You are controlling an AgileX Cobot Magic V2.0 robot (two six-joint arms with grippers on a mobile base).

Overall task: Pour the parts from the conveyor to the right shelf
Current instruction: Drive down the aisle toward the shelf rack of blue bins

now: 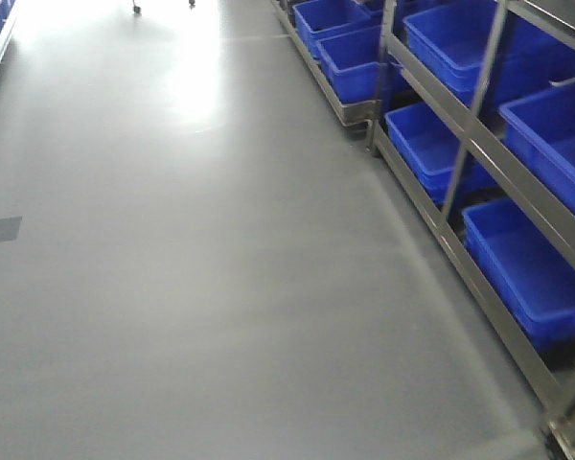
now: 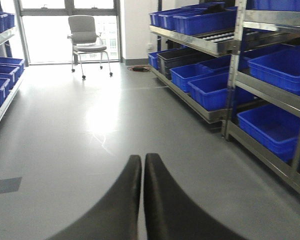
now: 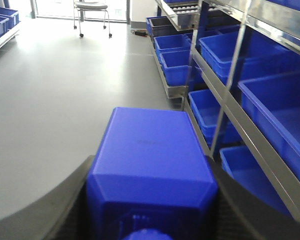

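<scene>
A glossy blue block, one of the parts (image 3: pixel 150 150), fills the right wrist view, and my right gripper (image 3: pixel 151 167) is shut on it with a dark finger against each side. A round stud shows at the block's near bottom edge. My left gripper (image 2: pixel 142 159) is shut with nothing between its fingers and hangs above the grey floor. The right shelf (image 1: pixel 474 115) is a steel rack along the right side, also seen as the right shelf (image 3: pixel 225 100) beside the held block. It carries large blue totes (image 1: pixel 527 259). The conveyor is out of view.
Glossy grey floor (image 1: pixel 220 287) stretches ahead with a dark patch (image 1: pixel 0 230) at the left. An office chair (image 2: pixel 87 37) stands by the far window. Another rack with blue totes (image 2: pixel 2 75) lines the left side.
</scene>
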